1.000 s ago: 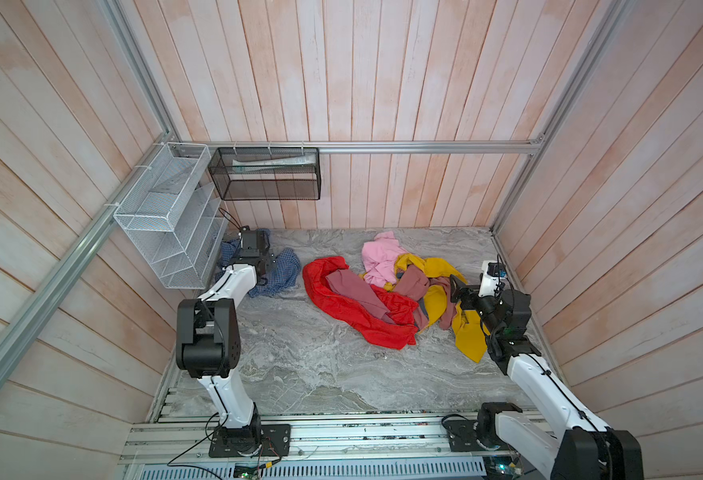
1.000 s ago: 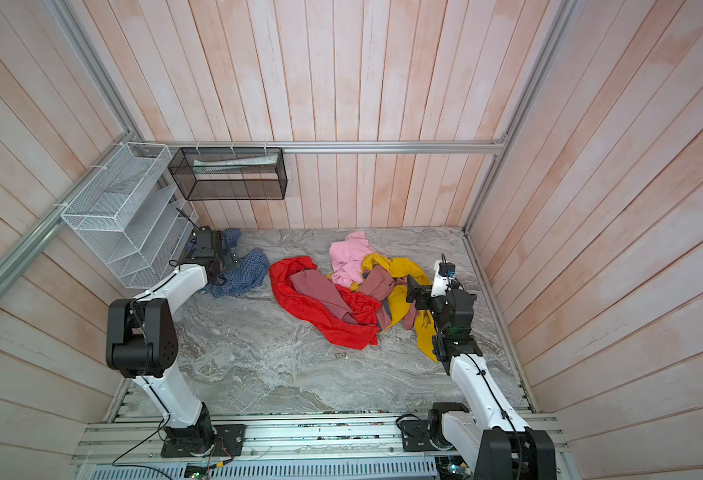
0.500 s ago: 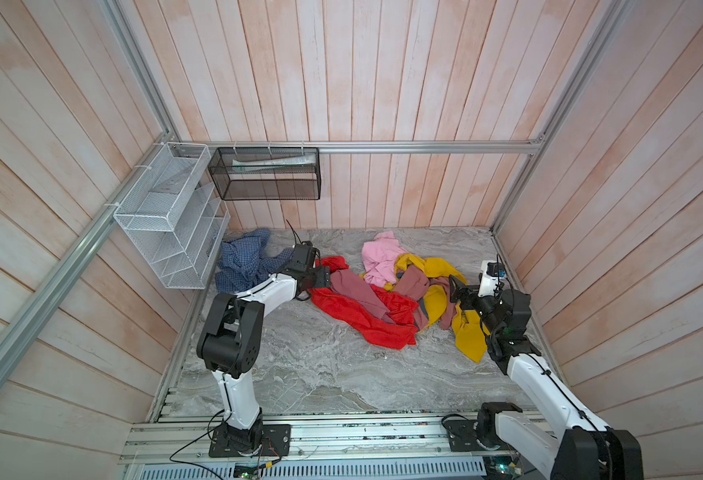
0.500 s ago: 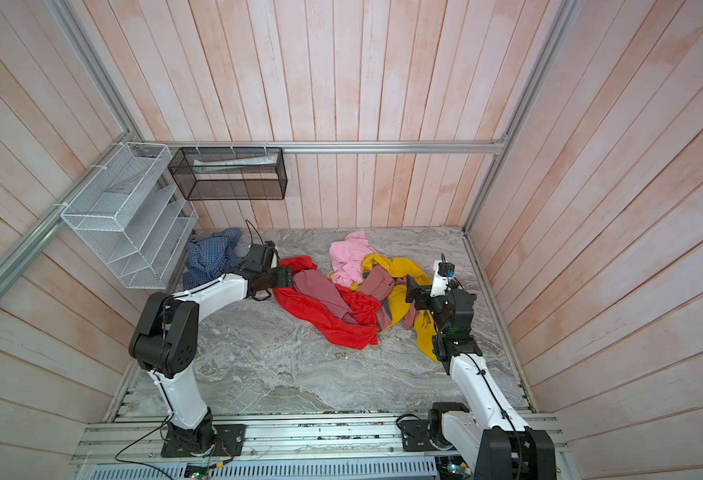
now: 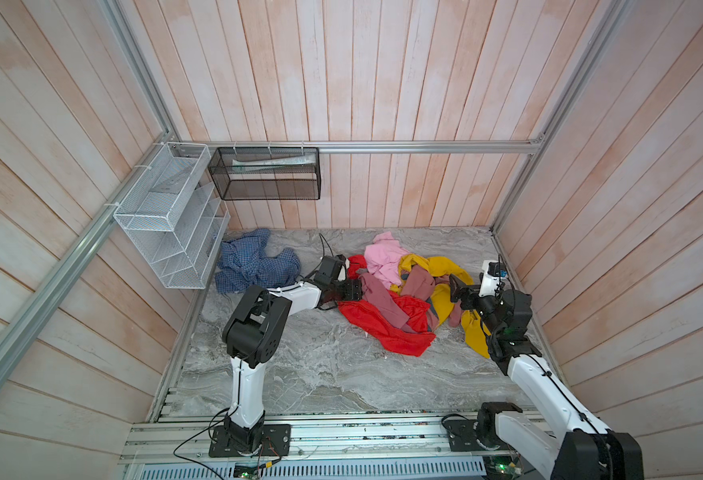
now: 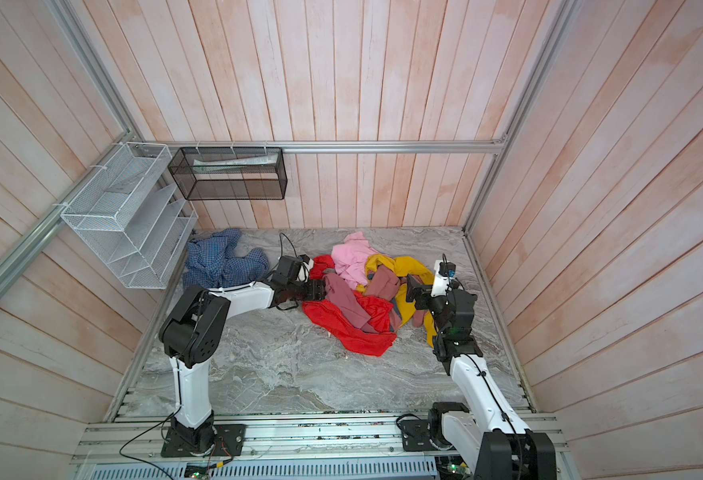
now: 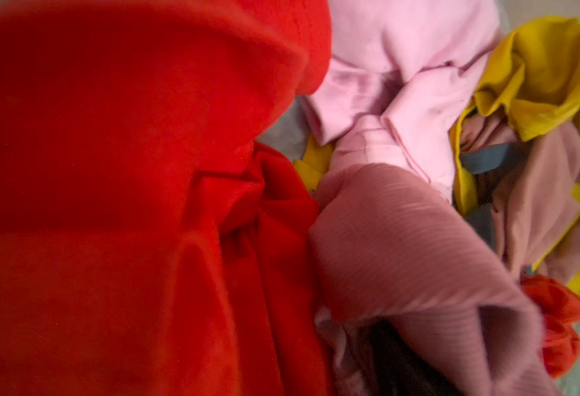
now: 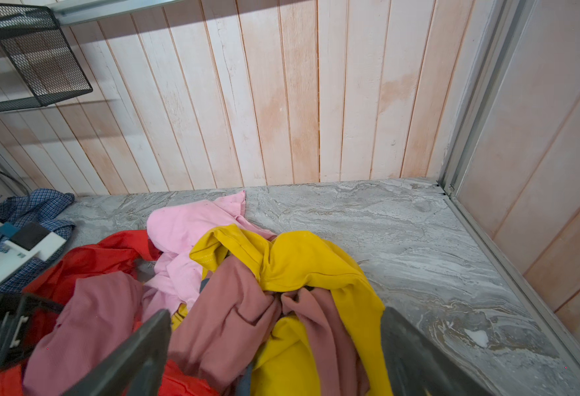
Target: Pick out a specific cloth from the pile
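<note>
Blue-checked woven cloth (image 5: pixel 254 266) crumpled; pile (image 5: pixel 383 328) rumpled, ribbed rose folds

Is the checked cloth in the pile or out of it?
Out: the cloth lies crumpled beside the white rack, apart from the pile.

Left arm stretched low and forward, left gripper (image 5: pixel 352 289) jaws hidden, right arm bent at elbow, right gripper (image 8: pixel 276 312) with 2 jaws spread wide
</note>
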Robot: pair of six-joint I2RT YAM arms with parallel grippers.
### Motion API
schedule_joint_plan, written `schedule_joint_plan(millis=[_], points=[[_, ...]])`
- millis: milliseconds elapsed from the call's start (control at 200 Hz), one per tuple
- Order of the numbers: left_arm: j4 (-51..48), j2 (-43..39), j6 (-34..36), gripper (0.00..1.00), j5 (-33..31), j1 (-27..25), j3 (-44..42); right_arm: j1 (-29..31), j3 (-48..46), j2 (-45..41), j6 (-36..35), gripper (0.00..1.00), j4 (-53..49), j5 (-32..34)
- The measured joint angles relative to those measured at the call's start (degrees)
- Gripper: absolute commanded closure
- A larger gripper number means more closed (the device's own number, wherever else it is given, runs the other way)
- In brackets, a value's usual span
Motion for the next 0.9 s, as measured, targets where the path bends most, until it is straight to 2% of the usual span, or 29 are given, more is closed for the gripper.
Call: schedule_joint_plan(millis=[175, 275, 425, 530, 660, 805, 900], points=[[1.7, 1.5, -0.8, 0.11, 1.0, -0.7, 1.5, 0.0, 0.0, -1.2, 0.0, 0.05, -0.5, 0.0], [0.9, 1.4, 0.2, 0.0, 0.5, -0.7, 2.3, 0.0, 0.0, -1.2, 0.0, 0.05, -0.6, 0.2], [-1.2, -1.7, 3.2, 0.0, -3.5, -0.7, 1.3, 0.0, -0.3, -1.1, -0.9, 0.05, 0.1, 1.0], [-1.1, -9.2, 6.3, 0.0, -7.9, -0.7, -4.6, 0.0, -2.6, -0.6, -1.7, 0.05, 3.1, 1.7], [2.8, -22.1, 10.3, 0.0, -13.7, -0.1, -16.4, 0.0, -6.0, 1.9, -3.6, 0.05, 7.8, 3.1], [6.8, -34.1, 14.1, 0.0, -18.8, 3.4, -28.8, -0.3, -8.8, 5.7, -5.7, 0.05, 13.4, 5.9], [8.9, -40.8, 17.0, 0.0, -24.4, 4.9, -35.8, -0.8, -10.7, 8.3, -5.9, 0.05, 18.8, 7.1]])
